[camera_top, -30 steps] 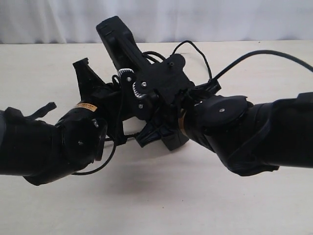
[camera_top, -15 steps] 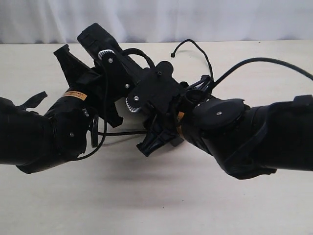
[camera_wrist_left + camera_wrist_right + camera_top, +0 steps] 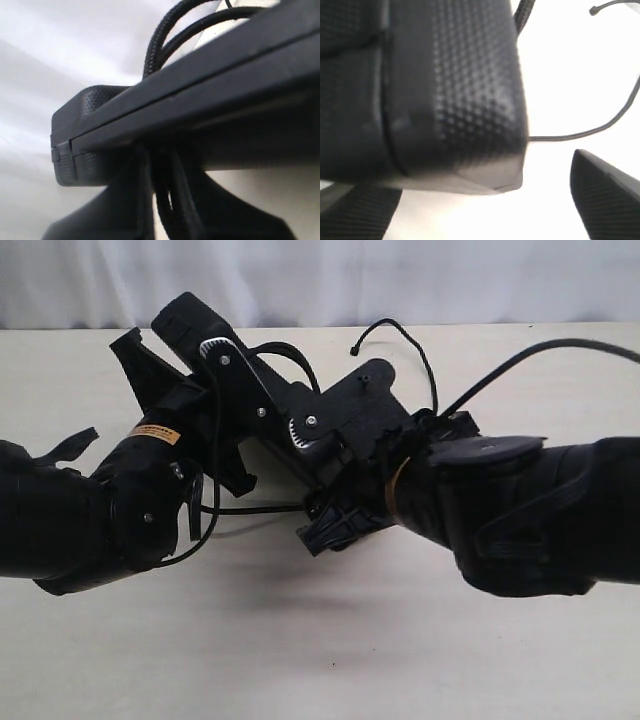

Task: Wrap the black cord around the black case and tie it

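The pale table (image 3: 320, 640) lies below everything. The black case (image 3: 190, 318) is off it, tilted in the air between my two arms, with one rounded end pointing up and away.

I judge the case rigid and light. Its dimpled matte skin should give good purchase, so the flat faces are the place to clamp it, clear of the band where the string must pass.

The black cord (image 3: 255, 509) is thin, braided and limp. Two strands cross the case's seamed edge in the left wrist view. A slack run hangs between my arms, and the free tail (image 3: 392, 326) curls over the table beyond. It will sag and slide on the rounded corners unless held taut, so I would pinch it close to the case, not out at the tail.

My left claw (image 3: 172, 167) grips the cord right against the case, its fingers against the underside and cord strands running between them. My right claw (image 3: 470, 195) stands open around a corner of the case, with one finger (image 3: 605, 200) clearly apart from it, holding nothing.
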{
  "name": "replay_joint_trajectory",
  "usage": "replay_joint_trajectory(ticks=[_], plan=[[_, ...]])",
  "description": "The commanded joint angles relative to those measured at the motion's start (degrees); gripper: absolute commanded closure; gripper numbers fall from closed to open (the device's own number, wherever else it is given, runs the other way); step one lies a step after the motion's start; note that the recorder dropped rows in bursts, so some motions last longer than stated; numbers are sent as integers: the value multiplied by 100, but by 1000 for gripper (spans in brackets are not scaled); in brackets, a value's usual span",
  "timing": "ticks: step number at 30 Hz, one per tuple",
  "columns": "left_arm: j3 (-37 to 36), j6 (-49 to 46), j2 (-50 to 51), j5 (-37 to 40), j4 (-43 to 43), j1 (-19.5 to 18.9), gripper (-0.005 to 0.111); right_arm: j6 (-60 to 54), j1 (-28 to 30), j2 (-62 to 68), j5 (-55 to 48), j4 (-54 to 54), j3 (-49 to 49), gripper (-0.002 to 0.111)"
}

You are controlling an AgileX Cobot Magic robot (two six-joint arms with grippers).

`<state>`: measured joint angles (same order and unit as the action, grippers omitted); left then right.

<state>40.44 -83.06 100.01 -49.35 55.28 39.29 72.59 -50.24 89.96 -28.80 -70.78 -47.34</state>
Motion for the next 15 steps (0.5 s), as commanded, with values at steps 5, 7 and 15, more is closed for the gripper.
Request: replay_joint_trajectory(ticks=[5, 7, 15], plan=[[-6, 227, -48, -212, -19, -26, 107, -1776, 30, -804, -220, 1576, 13, 24], [-6, 237, -48, -212, -19, -26, 107, -2060, 30, -998, -284, 1858, 13, 24], [-6, 236, -48, -212, 5, -26, 107, -3064, 878, -1814, -79, 3442, 2, 30]])
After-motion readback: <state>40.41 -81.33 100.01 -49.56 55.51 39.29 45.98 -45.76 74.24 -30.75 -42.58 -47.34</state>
